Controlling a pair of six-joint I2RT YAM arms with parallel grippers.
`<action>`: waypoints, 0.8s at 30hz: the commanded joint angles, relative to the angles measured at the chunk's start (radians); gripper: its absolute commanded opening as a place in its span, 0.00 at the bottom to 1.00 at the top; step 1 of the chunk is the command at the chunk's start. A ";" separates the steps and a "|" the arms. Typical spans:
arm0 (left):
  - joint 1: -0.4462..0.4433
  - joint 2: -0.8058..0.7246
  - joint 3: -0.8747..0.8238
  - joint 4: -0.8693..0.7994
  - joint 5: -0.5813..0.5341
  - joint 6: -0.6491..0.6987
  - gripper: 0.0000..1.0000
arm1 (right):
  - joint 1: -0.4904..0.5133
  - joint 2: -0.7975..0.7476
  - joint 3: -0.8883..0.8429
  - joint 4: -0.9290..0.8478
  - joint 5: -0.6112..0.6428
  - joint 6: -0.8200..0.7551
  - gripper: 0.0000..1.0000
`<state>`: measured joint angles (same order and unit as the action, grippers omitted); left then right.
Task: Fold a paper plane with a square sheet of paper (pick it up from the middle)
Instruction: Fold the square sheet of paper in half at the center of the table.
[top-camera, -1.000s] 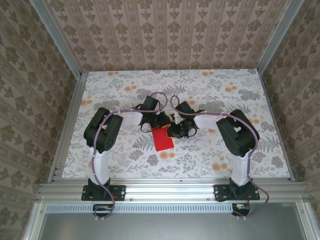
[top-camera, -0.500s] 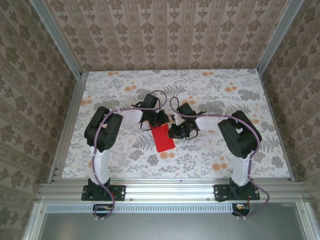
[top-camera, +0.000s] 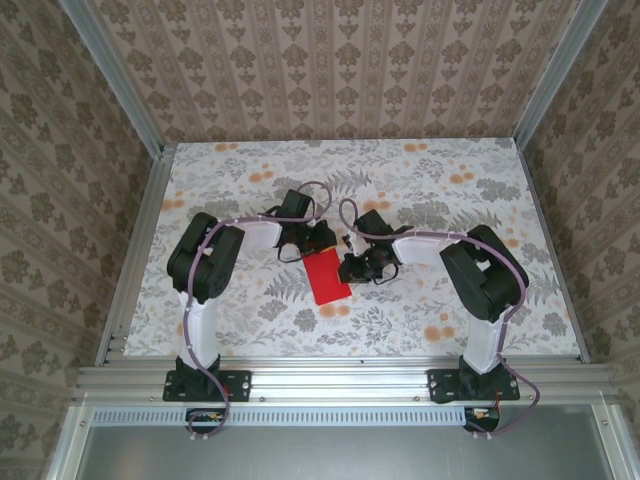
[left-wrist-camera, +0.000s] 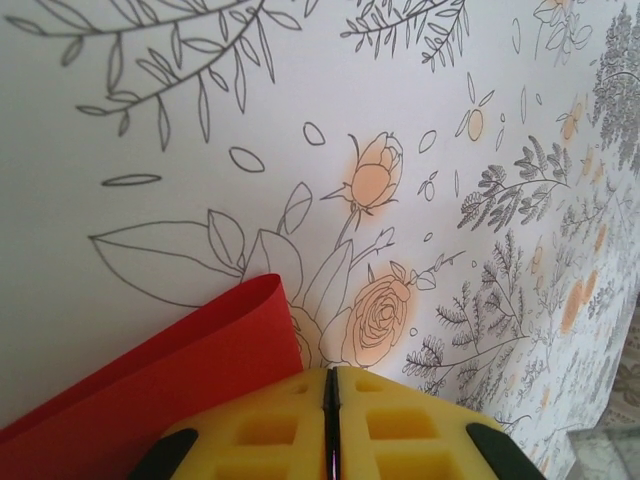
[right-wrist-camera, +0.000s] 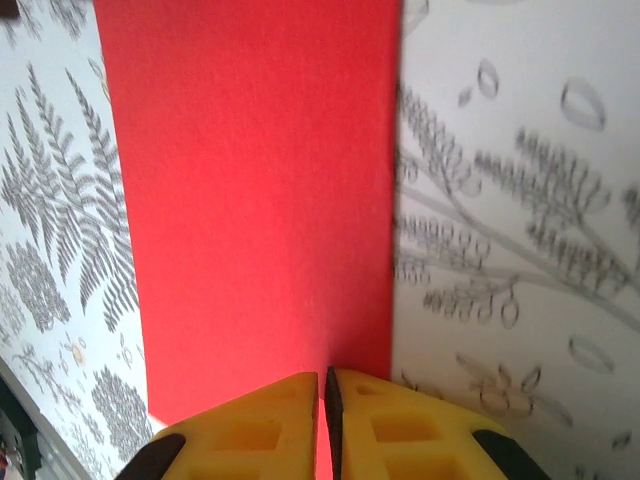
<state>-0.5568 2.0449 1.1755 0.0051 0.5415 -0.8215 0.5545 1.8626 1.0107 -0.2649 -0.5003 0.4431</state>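
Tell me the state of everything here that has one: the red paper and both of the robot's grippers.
bright red paper sheet: folded over into a rectangle, the fold rounded rather than pressed flat.
left gripper: fingers shut, pinching the sheet beside the rounded fold.
right gripper: fingers slightly open, over the sheet at its edge.

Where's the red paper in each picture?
Top view: red paper lies in the middle of the flowery tablecloth.
Left wrist: paper at bottom left, curled, beside the yellow fingers.
Right wrist: paper is a tall strip from top to the yellow fingers.
Shared landmark: the flowery tablecloth.
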 joint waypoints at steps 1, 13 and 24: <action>0.034 0.058 -0.052 -0.018 -0.117 0.047 0.11 | 0.021 -0.015 -0.068 -0.188 0.006 -0.014 0.14; 0.036 0.058 -0.064 0.012 -0.085 0.062 0.12 | 0.018 -0.162 -0.170 -0.168 0.009 0.047 0.15; 0.012 0.041 0.000 -0.011 -0.051 0.074 0.14 | 0.020 -0.120 -0.011 0.024 0.040 0.161 0.18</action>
<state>-0.5430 2.0453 1.1633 0.0662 0.5591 -0.7879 0.5678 1.6970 0.9646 -0.3073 -0.4767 0.5426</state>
